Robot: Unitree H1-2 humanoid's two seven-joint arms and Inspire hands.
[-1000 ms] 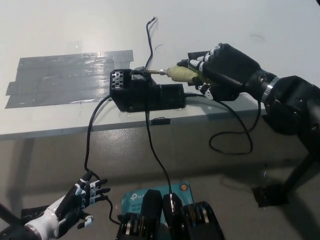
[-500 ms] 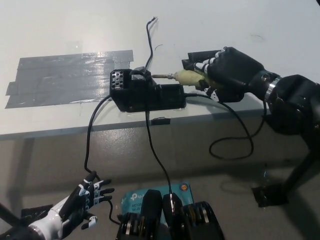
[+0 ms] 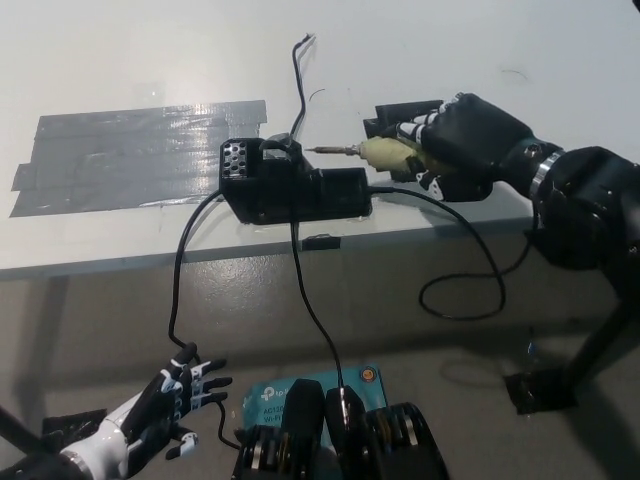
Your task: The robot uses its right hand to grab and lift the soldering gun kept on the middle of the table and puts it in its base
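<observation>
Right hand [image 3: 455,140], fingers [image 3: 408,128] wrapped round iron [image 3: 380,151], has drawn tip back clear of base [image 3: 290,185]; seating undone. Left hand [image 3: 165,405] low, spread, empty.

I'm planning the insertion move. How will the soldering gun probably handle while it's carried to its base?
The soldering gun looks stiff, so it should hold its aim in the right hand. Its thin metal tip seems apt to snag the base. The trailing black cable hangs slack over the table edge and may tug slightly.
</observation>
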